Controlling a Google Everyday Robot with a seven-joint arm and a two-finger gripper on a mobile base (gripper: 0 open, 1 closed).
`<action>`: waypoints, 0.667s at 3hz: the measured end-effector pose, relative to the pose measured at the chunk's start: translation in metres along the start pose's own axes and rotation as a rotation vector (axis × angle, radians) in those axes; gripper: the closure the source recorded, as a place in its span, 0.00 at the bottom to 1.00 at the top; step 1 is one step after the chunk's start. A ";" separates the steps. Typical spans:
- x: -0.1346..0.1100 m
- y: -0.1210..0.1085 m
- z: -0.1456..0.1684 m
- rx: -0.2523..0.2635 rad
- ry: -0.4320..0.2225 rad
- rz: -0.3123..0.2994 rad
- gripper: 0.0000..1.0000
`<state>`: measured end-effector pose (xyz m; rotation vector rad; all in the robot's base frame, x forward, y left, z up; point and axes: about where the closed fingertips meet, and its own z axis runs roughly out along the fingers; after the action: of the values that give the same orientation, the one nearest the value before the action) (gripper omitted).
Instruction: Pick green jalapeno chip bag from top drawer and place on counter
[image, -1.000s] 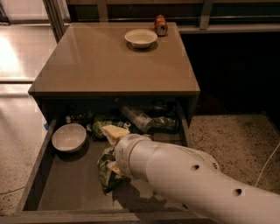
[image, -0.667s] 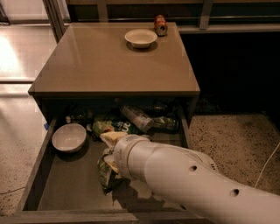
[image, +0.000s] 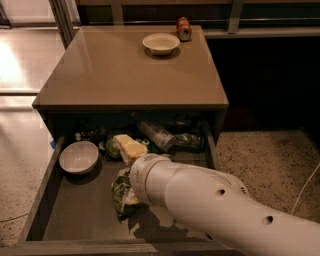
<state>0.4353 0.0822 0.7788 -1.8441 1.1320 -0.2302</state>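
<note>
Top drawer (image: 75, 212) open; arm (image: 210, 205) reaches in from the front right corner; gripper partly hidden behind the arm's end, down at the green jalapeno chip bag (image: 119, 192), state cannot tell; bag lies mid-drawer on the floor; white bowl (image: 79, 157) near the drawer's left wall; counter (image: 115, 75) carries a bowl (image: 161, 43) and a can (image: 183, 28) at its back edge

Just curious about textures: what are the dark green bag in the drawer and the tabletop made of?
The green jalapeno chip bag: likely foil or plastic film, crinkled with glints. The counter: smooth, semi-gloss, perhaps laminate; it mirrors light. The claw sits partly hidden behind the arm, at the bag.
</note>
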 end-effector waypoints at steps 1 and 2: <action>-0.006 0.005 0.004 0.003 -0.003 -0.009 0.00; -0.006 0.005 0.004 0.003 -0.003 -0.009 0.01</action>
<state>0.4308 0.0889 0.7741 -1.8466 1.1205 -0.2345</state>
